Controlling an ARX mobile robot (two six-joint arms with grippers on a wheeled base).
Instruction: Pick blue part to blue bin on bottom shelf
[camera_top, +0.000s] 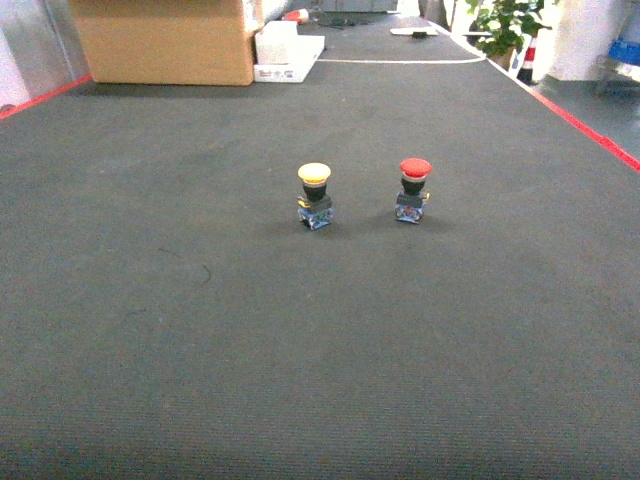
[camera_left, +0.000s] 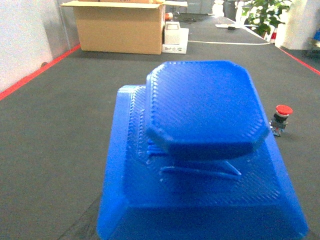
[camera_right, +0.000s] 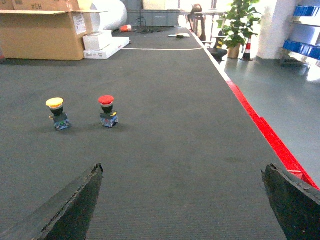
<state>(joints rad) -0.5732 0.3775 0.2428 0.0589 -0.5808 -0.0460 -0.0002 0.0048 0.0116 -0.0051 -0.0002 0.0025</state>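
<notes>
Left wrist view: large blue ribbed 3D-printed part (camera_left: 202, 150) fills frame right at camera, above dark grey table mat (camera_left: 55, 150); left gripper itself hidden, grasp cannot tell. Yellow-capped pushbutton switch (camera_top: 314, 196) stands upright mid-table, red-capped pushbutton switch (camera_top: 412, 189) near its right, apart. Right gripper (camera_right: 185, 205) fingers spread wide, nothing between.
</notes>
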